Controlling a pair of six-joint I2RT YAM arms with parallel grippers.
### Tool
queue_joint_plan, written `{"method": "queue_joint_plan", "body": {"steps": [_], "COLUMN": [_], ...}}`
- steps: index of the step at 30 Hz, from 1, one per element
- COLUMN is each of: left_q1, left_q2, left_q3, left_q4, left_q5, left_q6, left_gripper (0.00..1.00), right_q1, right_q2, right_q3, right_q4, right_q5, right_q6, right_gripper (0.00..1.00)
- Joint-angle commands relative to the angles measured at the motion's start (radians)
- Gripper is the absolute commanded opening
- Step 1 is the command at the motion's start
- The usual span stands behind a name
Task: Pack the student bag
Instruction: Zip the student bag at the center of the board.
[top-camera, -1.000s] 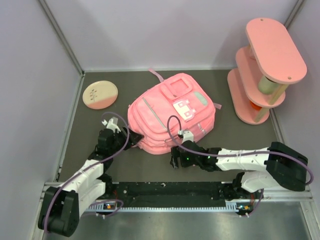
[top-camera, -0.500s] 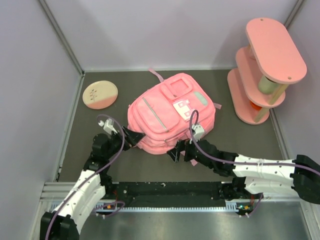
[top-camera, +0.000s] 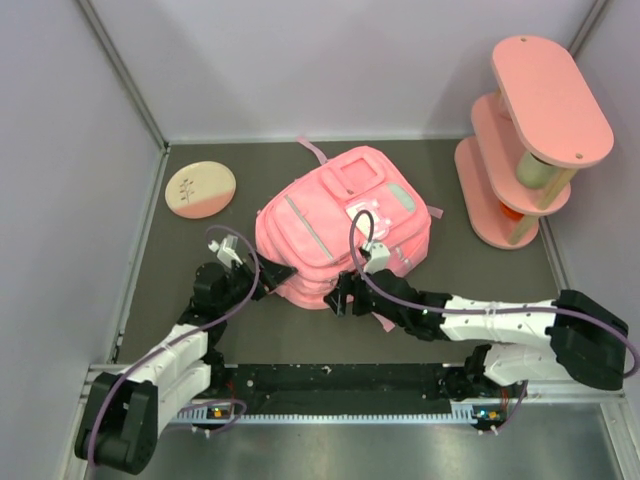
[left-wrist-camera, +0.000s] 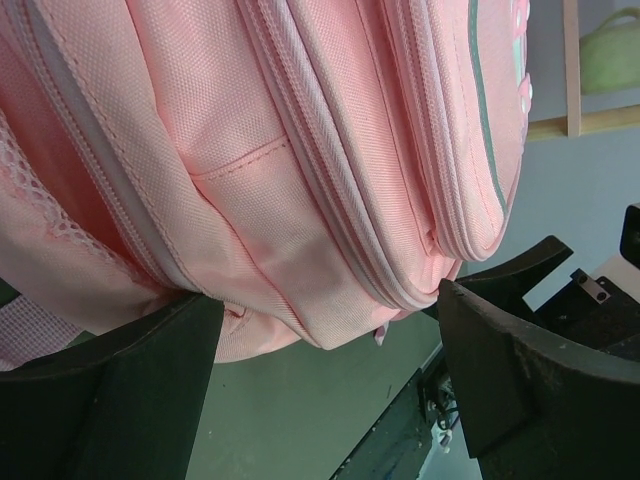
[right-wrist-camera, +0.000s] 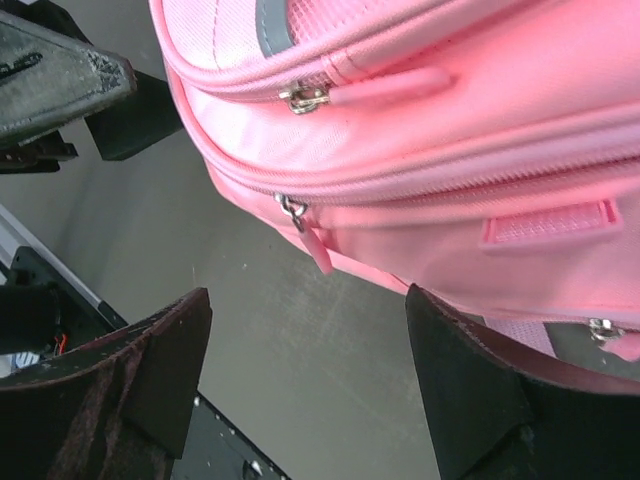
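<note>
Both arms have closed in on the student bag (top-camera: 340, 225), which lies mid-tabletop (top-camera: 470, 275). Your left end effector (top-camera: 268, 272) gapes wide at its left corner, and your right end effector (top-camera: 342, 296) gapes at its near edge. The pink shelf (top-camera: 530, 140) stands far right, the round dish (top-camera: 201, 190) far left.

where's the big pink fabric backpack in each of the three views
Top external: the pink fabric backpack sits at centre.
Left wrist: the backpack fills the top and left.
Right wrist: the backpack spans the top and right.
Shared landmark: the dark grey tabletop under its near edge.
</note>
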Motion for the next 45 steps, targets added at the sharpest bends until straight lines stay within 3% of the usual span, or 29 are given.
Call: {"method": "queue_joint_plan", "body": {"steps": [1,6,11,13,20,23,24,27,31,45], "left_q1": [-0.007,-0.007,-0.007,-0.007,-0.007,-0.007,-0.007,-0.008,-0.007,-0.005], "left_q2": [0.017,0.011,0.027,0.032,0.035,0.035,0.034,0.024,-0.008,-0.143], "left_q3": [0.011,0.009,0.011,0.011,0.009,0.012,0.015,0.019,0.022,0.048], "left_q4": [0.035,0.024,0.032,0.041,0.046,0.035,0.028,0.015,-0.020,-0.224], "left_q5": [0.012,-0.007,-0.001,0.004,0.002,-0.007,-0.008,-0.019,-0.051,-0.192], "left_q6": [0.028,0.035,0.032,0.029,0.034,0.031,0.031,0.035,0.052,0.146], "left_gripper": [0.91,0.91,0.88,0.87,0.76,0.59,0.48,0.32,0.00,0.00], "right_q1": [-0.013,-0.024,-0.025,-0.025,-0.033,-0.035,-0.033,-0.035,-0.033,-0.091], "right_q2": [0.062,0.122,0.177,0.189,0.240,0.244,0.244,0.241,0.217,0.005], "right_q3": [0.078,0.133,0.162,0.169,0.198,0.204,0.207,0.227,0.248,0.245], "right_q4": [0.051,0.029,0.031,0.029,-0.003,0.002,-0.003,-0.034,-0.077,-0.376], "right_q5": [-0.002,0.000,0.000,0.001,0.004,0.001,0.003,0.014,0.024,0.205], "right_q6": [-0.037,-0.043,-0.044,-0.037,-0.016,-0.022,-0.025,-0.050,-0.114,-0.249], "right_gripper": [0.74,0.51,0.46,0.38,0.27,0.08,0.01,0.00,0.00,0.00]}}
